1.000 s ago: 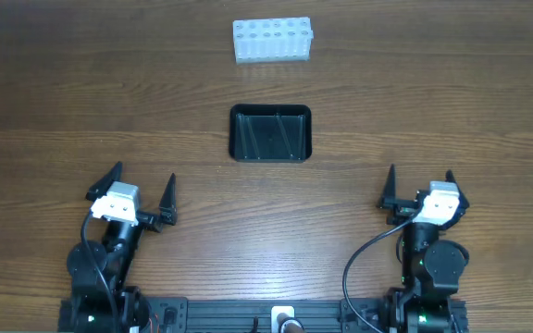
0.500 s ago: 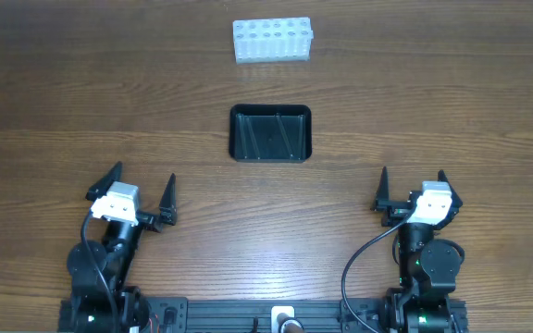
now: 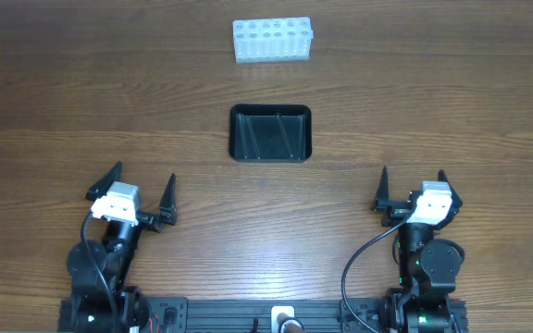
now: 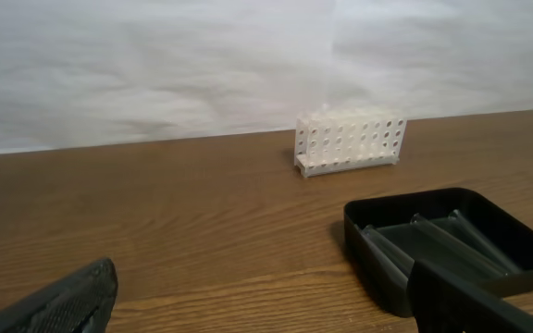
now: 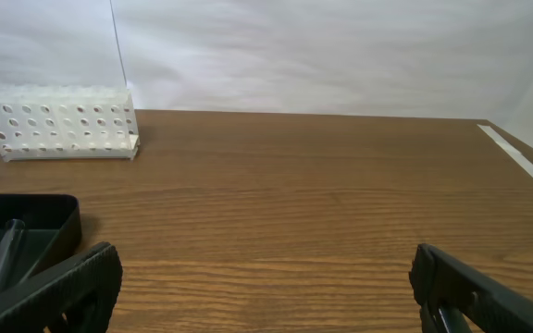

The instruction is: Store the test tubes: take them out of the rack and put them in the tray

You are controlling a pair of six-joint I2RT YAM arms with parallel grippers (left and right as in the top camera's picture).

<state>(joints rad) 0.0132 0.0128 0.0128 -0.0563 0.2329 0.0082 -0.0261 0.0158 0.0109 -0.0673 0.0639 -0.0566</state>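
Seen from above, the white rack (image 3: 272, 40) stands at twelve o'clock on the desk (image 3: 433, 92), and the black tray (image 3: 270, 109) near centre holds test tubes (image 3: 285, 137). The left gripper (image 3: 142, 176) sits at seven o'clock and the right gripper (image 3: 414, 173) at five, both arms folded low with jaws spread. Each wrist view looks out between spread jaws, with the tray nearer and the rack beyond it.

White rack (image 3: 272, 40) standing upright, black rectangular tray (image 3: 234, 139) near it — clear test tubes (image 3: 278, 136) lying flat inside

brown wood table (image 3: 452, 102); white wall (image 4: 155, 65) behind.
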